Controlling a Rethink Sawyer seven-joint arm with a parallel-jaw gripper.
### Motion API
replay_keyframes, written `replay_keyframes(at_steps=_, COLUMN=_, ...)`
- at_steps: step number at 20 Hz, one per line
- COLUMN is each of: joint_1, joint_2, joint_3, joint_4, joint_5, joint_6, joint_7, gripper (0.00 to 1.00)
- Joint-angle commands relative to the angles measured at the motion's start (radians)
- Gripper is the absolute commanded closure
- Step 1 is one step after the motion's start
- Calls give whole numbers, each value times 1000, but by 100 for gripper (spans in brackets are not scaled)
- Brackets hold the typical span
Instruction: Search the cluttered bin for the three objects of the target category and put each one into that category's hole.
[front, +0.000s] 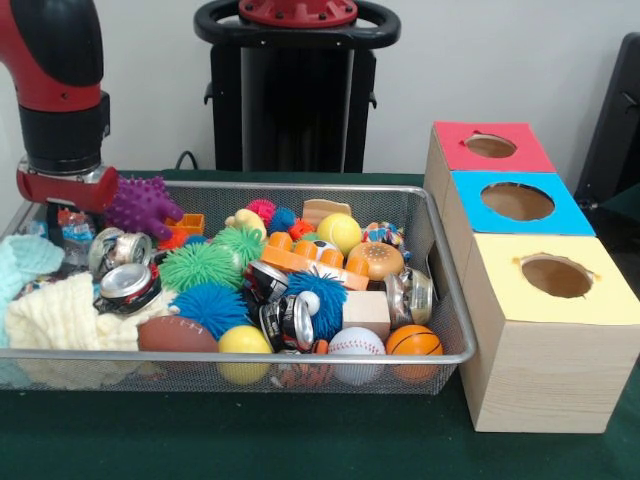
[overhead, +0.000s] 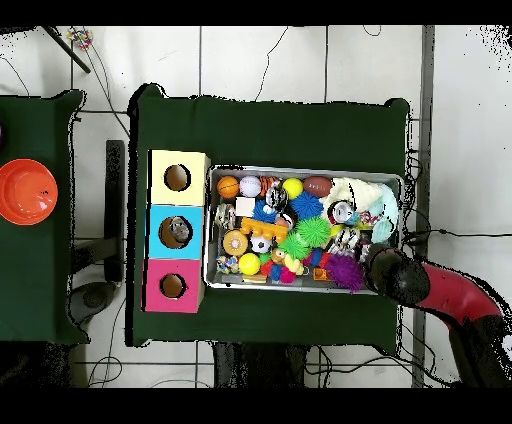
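Note:
The silver wire-mesh bin (front: 300, 357) is full of clutter: a football (front: 175, 333), a baseball (front: 355, 343), a basketball (front: 413, 341), yellow balls (front: 340, 232), crushed cans (front: 128, 285), green and blue spiky balls (front: 200, 265), a purple spiky toy (front: 143, 205) and a cream cloth (front: 60, 315). It also shows in the overhead view (overhead: 300, 169). My gripper (front: 62, 207) reaches down into the bin's corner nearest the robot, next to the purple toy, and its tip is hidden among the clutter. In the overhead view the gripper (overhead: 385, 265) is at the bin's lower right corner.
Three wooden boxes stand in a row against the bin's side, each with a round hole: red lid (front: 450, 150), blue lid (front: 465, 195), yellow lid (front: 500, 290). The pedestal (front: 297, 90) stands behind the table. An orange dish (overhead: 27, 190) sits on a separate table.

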Motion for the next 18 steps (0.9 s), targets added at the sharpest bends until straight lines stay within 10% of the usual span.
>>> replay_keyframes(at_steps=1, joint_1=-23, joint_2=87, joint_3=-53, joint_4=92, joint_5=-75, joint_6=6, joint_7=24, gripper=0)
replay_keyframes(at_steps=9, joint_1=-17, joint_2=93, joint_3=-62, joint_4=94, joint_5=-65, joint_6=-11, joint_7=25, gripper=0)
replay_keyframes(at_steps=10, joint_1=-19, joint_2=93, joint_3=-60, joint_4=93, joint_5=-61, joint_6=-10, joint_7=23, gripper=100)
replay_keyframes(at_steps=18, joint_1=-2, joint_2=80, joint_3=-75, joint_4=102, joint_5=-57, joint_6=-22, joint_7=49, gripper=100)
